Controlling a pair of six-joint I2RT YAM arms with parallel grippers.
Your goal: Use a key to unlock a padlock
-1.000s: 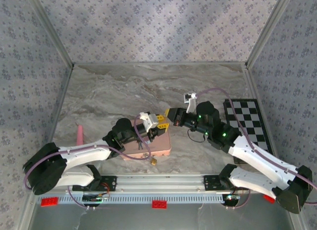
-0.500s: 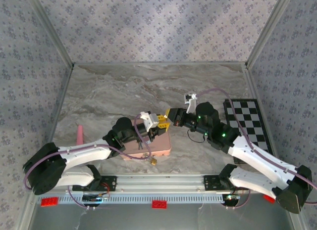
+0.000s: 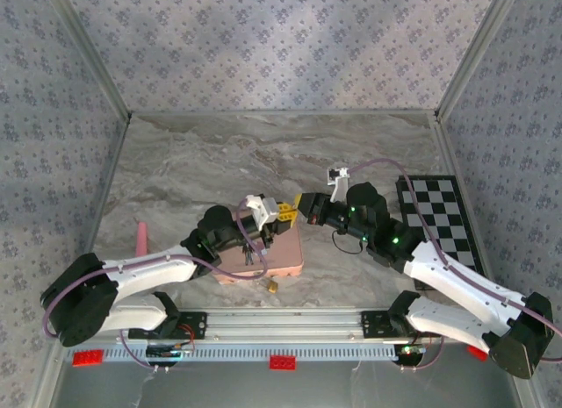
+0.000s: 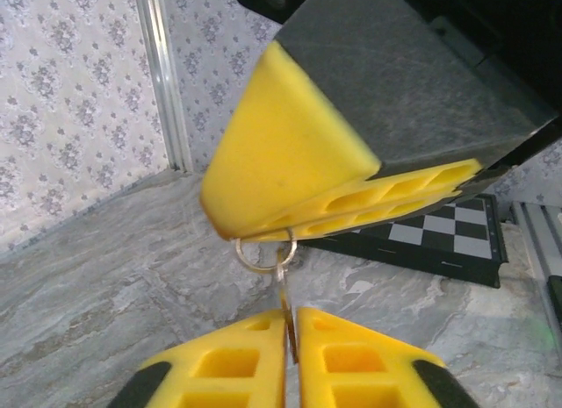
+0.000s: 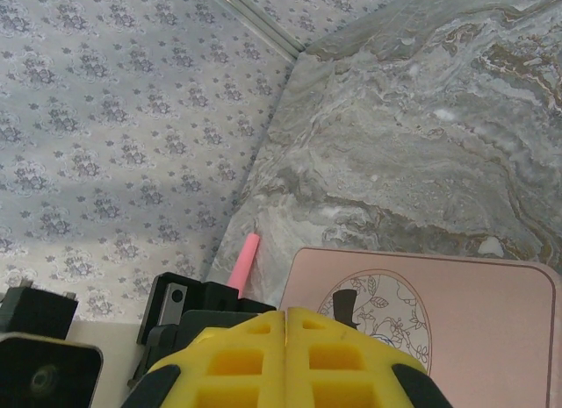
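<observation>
End effectors had drawn together over the tin (image 3: pixel 285 254): my left one (image 4: pixel 291 318) clamped the key (image 4: pixel 284 289), my right one (image 4: pixel 256 232) pinched its ring (image 4: pixel 256 270). The padlock (image 3: pixel 272 286) lay untouched on the desk (image 3: pixel 193 171), so unlocking had yet to start.

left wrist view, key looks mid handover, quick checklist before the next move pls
1. key clamped between the left fingers: ok.
2. key ring pinched at the tip of the right fingers: ok, though the hold looks shallow.
3. Only one gripper holding before either arm pulls away: not ok, both grip the same piece.
4. padlock located: ok. It lies untouched on the table, just off the near edge of the pink tin.
5. Keyhole direction on the padlock: cannot tell, too small.
</observation>
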